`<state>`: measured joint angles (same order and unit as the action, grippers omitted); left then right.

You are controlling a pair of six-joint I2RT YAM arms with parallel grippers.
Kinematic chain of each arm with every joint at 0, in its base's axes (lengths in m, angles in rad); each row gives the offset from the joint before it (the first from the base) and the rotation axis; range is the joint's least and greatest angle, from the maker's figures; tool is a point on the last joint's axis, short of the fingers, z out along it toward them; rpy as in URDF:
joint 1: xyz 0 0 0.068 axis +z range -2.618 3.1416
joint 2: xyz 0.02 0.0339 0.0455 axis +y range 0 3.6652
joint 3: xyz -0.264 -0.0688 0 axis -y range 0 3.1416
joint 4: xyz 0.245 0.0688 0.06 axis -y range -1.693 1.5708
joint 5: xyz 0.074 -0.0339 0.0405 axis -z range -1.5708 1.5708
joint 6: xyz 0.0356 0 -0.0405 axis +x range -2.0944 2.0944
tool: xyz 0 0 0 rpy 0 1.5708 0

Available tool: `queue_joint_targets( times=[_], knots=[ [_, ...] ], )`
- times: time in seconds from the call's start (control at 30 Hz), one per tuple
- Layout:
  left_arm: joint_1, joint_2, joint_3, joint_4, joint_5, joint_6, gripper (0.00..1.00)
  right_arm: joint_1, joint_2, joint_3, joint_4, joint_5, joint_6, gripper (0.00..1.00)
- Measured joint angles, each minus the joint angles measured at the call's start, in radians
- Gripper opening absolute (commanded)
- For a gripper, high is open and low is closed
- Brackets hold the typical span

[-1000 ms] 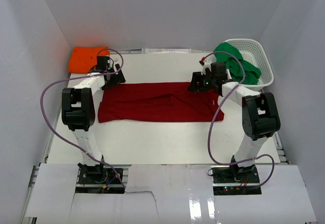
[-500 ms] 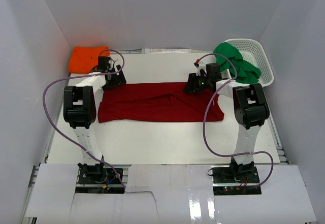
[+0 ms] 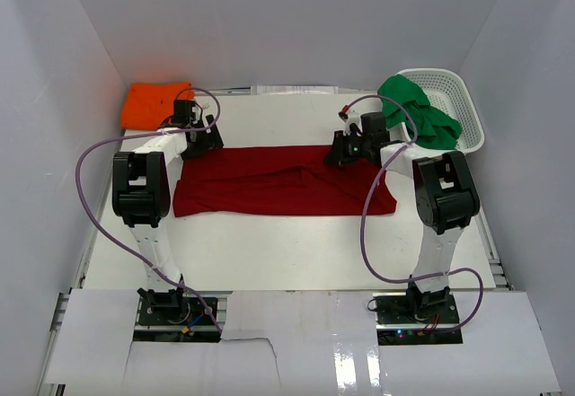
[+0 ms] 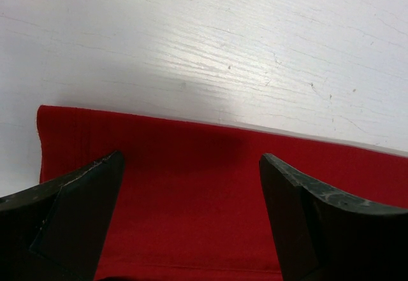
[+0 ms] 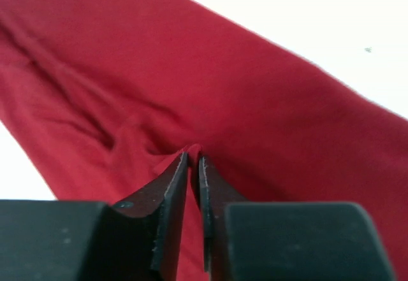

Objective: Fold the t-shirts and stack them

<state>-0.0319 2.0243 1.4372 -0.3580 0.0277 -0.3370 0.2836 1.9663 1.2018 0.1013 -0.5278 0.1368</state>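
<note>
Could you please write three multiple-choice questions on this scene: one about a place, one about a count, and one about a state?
1. Where is the green t-shirt? A. draped over the white basket; B. held up in mid-air; C. spread flat, alone.
2. How many t-shirts are visible? A. two; B. three; C. four.
3. What is the right gripper doing? A. hanging wide open; B. shut on the dark red t-shirt; C. shut on nothing.
Answers: A, green cloth hangs over the basket rim; B, those two plus the orange t-shirt; B, it pinches a red fold.

no legible txt, no labels
</note>
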Motion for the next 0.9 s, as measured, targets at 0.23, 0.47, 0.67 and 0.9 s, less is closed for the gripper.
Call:
queue_joint_targets(
  times=[0.23,0.47,0.67,0.9],
  knots=[
    [0.0,0.0,0.0,0.0,0.006,0.0,0.98,0.047,-0.148,-0.065,-0.031,-0.013,0.022,0.21],
    [0.0,0.0,0.0,-0.001,0.015,0.0,0.98,0.118,-0.22,-0.107,-0.116,-0.056,0.122,0.79],
    [0.0,0.0,0.005,-0.015,0.028,0.001,0.98,0.131,-0.278,-0.182,-0.201,-0.037,0.177,0.76],
    [-0.01,0.0,0.04,-0.056,0.031,0.004,0.98,0.14,-0.456,-0.188,-0.345,0.246,0.107,0.54]
  ],
)
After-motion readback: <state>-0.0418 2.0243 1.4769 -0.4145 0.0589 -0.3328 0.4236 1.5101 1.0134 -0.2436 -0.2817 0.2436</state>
